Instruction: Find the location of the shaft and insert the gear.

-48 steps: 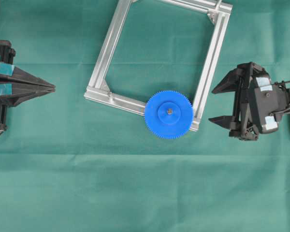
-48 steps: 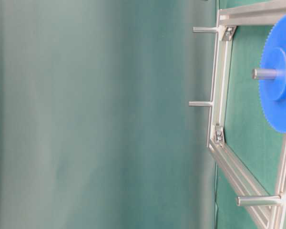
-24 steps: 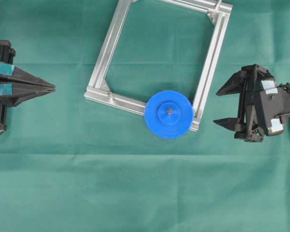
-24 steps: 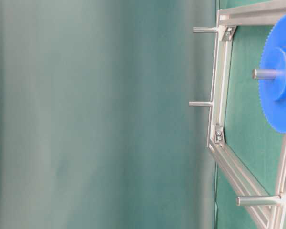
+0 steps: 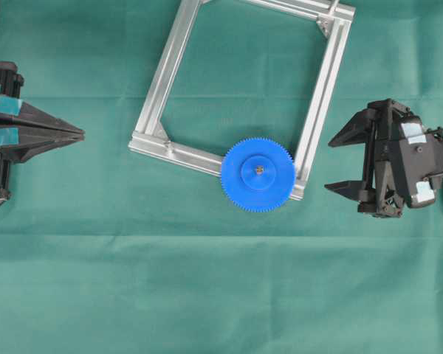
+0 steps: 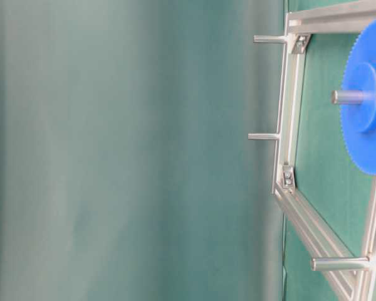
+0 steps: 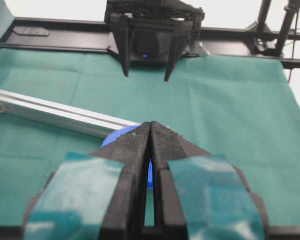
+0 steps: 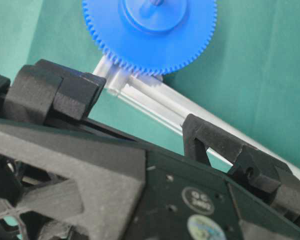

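The blue gear [image 5: 258, 175] lies flat on the lower right corner of the aluminium frame [image 5: 162, 74], threaded on the shaft [image 5: 259, 169], whose silvery tip shows in the hub's hole. From table level, the shaft [image 6: 348, 96] sticks out past the gear [image 6: 370, 119]. My right gripper [image 5: 329, 164] stands open to the right of the gear, apart from it, with nothing between its fingers. The right wrist view has the gear [image 8: 150, 35] beyond the open gripper [image 8: 142, 102]. Far left, my left gripper [image 5: 81, 135] is shut and empty, pointing at the gear [image 7: 115, 137].
Green cloth covers the table. The frame rail [image 7: 55, 115] runs across the left wrist view. Other short metal pins [image 6: 263, 136] stand out from the frame's rails. A black rack [image 7: 50, 35] lines the table's far edge behind the right arm.
My right gripper has drawn back a little to the right, away from the gear, still open. The gear, frame and left gripper have not moved.
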{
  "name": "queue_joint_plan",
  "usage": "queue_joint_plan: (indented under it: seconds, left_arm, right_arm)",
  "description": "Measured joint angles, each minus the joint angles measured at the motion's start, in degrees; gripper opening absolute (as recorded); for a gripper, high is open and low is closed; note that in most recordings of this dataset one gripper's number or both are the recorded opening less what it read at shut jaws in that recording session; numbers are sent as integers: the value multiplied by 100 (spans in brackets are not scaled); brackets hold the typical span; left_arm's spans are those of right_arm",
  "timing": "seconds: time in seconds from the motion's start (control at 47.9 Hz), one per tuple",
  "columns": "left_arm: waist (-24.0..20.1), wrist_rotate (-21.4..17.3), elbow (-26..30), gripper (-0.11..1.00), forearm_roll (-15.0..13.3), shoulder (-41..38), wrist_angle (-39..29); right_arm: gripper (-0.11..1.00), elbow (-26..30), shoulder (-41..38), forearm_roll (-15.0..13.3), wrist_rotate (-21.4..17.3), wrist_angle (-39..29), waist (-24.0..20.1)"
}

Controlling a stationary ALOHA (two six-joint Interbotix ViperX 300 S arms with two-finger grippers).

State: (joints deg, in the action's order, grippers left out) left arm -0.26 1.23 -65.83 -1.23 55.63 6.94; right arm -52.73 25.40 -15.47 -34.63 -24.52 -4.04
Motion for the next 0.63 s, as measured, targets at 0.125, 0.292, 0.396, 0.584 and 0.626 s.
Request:
queue_joint_plan:
  seconds: [0.125, 0.292, 0.396, 0.584, 0.626]
  left_arm:
    - [0, 0, 0, 1, 0, 0, 0]
    - [0, 0, 0, 1, 0, 0, 9]
    - [0, 0, 0, 1, 0, -9, 0]
    - [0, 0, 0, 1, 0, 0, 0]
    - [0, 0, 0, 1, 0, 0, 0]
  right_arm:
    - [84, 0, 0, 0, 0, 18, 0]
    - [84, -26, 0, 0, 0, 35, 0]
    - [83, -35, 0, 0, 0, 44, 0]
    - [83, -62, 0, 0, 0, 53, 0]
    - [83, -62, 0, 0, 0, 62, 0]
